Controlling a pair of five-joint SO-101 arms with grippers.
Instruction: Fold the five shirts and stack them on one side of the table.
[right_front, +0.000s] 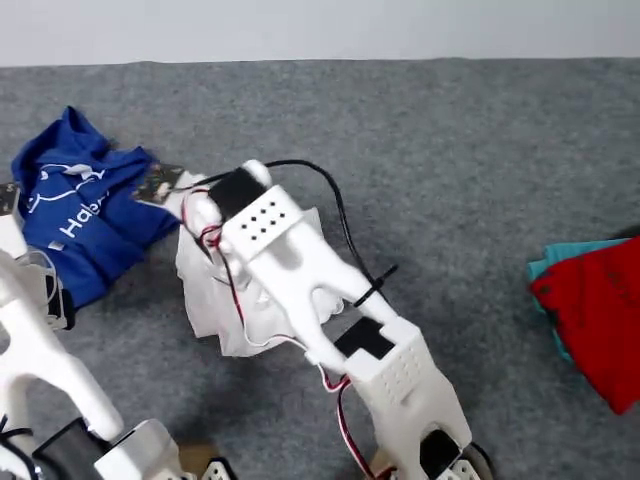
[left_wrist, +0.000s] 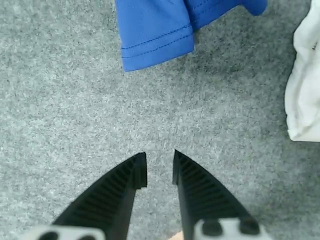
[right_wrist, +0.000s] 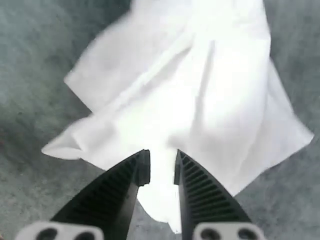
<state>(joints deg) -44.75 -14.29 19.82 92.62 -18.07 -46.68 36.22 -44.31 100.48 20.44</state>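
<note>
A white shirt (right_front: 215, 305) lies bunched at the table's middle. My right gripper (right_front: 198, 215) is over its middle. In the right wrist view, white cloth (right_wrist: 200, 85) lies below the fingers of the right gripper (right_wrist: 162, 152), which is closing above it. At the far left lies a crumpled blue shirt (right_front: 75, 215). My left gripper (left_wrist: 160, 155) hangs over bare carpet, its fingers a narrow gap apart and holding nothing. A blue sleeve (left_wrist: 157, 30) lies just ahead of it, and the white shirt's edge (left_wrist: 305, 95) is off to one side. At the right edge, a red shirt (right_front: 600, 300) rests on a teal one (right_front: 560, 255).
Grey carpet (right_front: 460, 150) covers the table, with open room across the back and between the white shirt and the red stack. The left arm (right_front: 35, 345) stands at the near left corner. The right arm's base (right_front: 420, 420) is at the near middle, and a black cable (right_front: 335, 200) loops over it.
</note>
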